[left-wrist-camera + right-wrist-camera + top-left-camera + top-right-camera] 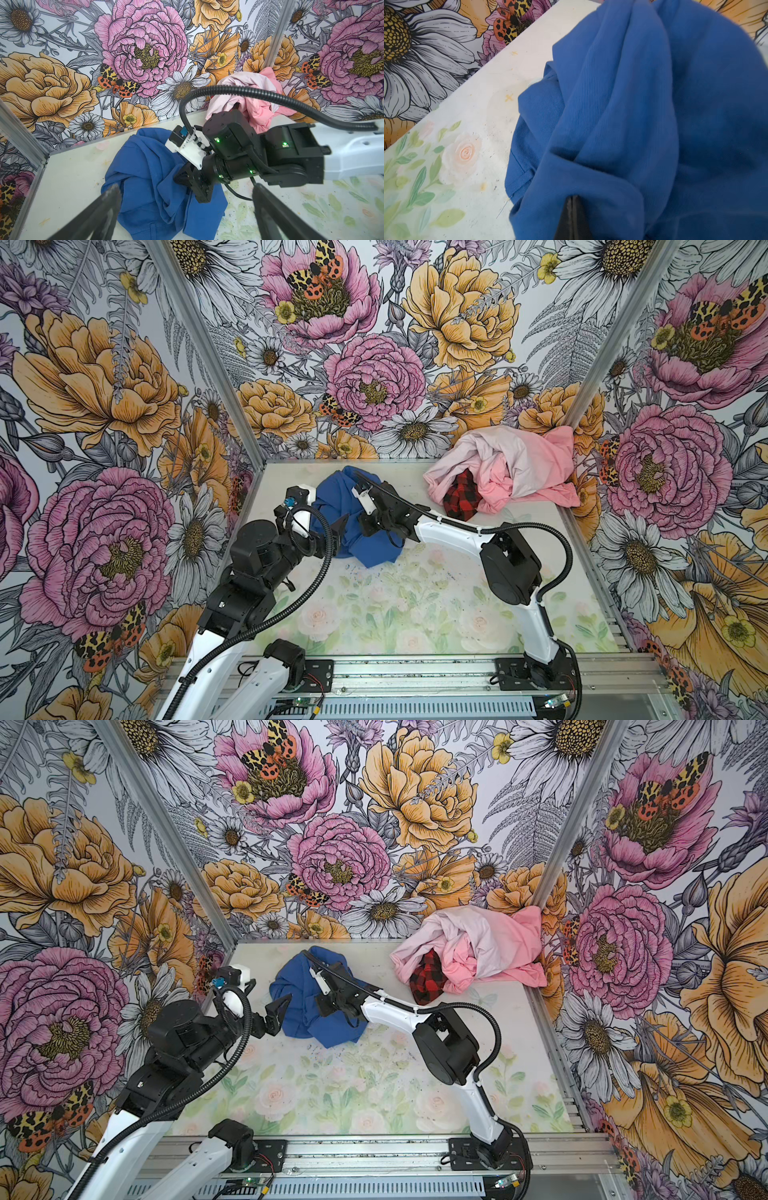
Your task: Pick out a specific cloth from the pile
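table (415,614): floral top; both lots of garments lie on its far half
pile (511,464): pink garments with a plaid piece; about 1 o'clock, in the far corner
cloth (334,497): blue, crumpled; about 11 o'clock, well apart from the pile; likely light, limp and not slippery; a raised fold near its middle should pinch better than a flat edge
left gripper (279,1016): jaws wide and empty; held high, short of the cloth
right gripper (572,209): jaws closed and empty, just over the blue cloth
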Motion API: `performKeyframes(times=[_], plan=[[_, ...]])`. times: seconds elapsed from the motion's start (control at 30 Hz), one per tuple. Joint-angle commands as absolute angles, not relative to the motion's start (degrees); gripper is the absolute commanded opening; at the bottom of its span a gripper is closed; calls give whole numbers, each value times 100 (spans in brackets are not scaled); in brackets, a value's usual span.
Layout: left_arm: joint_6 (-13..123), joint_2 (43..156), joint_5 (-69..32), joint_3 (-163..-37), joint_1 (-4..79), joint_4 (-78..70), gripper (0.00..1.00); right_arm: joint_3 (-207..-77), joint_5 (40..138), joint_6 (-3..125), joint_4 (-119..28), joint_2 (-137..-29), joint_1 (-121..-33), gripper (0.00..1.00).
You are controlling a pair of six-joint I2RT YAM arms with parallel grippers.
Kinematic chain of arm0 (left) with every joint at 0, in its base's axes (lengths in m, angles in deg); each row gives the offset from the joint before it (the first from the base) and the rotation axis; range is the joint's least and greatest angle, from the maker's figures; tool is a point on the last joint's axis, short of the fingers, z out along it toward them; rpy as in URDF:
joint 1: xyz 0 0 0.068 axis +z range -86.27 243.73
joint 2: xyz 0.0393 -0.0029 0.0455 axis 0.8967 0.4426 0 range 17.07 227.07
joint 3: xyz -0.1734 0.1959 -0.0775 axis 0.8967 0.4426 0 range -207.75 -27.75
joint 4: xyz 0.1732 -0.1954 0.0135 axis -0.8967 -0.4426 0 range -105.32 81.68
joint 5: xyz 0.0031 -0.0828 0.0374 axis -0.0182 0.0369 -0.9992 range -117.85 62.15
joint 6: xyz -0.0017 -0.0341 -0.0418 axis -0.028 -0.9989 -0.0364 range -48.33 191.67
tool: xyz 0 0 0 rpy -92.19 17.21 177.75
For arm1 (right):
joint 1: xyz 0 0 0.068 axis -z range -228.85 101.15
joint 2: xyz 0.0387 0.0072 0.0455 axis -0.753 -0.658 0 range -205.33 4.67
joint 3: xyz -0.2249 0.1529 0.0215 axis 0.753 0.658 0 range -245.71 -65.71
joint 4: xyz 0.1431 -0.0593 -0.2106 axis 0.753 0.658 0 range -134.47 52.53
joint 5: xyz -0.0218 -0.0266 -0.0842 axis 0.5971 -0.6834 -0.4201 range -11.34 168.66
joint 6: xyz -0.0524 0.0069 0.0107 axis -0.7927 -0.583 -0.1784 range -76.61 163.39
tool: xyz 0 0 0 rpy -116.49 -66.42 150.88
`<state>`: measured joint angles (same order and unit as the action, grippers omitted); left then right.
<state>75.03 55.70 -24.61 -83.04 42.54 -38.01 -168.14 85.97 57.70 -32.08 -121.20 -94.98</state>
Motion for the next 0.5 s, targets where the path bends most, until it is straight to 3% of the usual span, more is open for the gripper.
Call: performKeyframes(times=[0.0,0.07,0.17,0.27,0.37,0.47], plan=[[7614,5575,-2352,-8382,4289,-3673,99,-17706,8889,5784,-3121,-12593,-9273,0],[7622,5575,-2362,-8409,4289,-3688,99,-18154,9012,5872,-2640,-12844,-9176,0],[7605,5510,-2405,-8378,4297,-3675,99,-17660,8738,5597,-2619,-12390,-9221,1],[7628,5531,-2434,-8365,4295,-3688,99,-16918,8566,5337,-2759,-11561,-9258,12],[7643,5587,-2416,-8374,4300,-3684,99,-16022,8293,5282,-2946,-10585,-9290,40],[7656,5618,-2424,-8367,4297,-3680,99,-15026,8088,5434,-2934,-9692,-9341,60]])
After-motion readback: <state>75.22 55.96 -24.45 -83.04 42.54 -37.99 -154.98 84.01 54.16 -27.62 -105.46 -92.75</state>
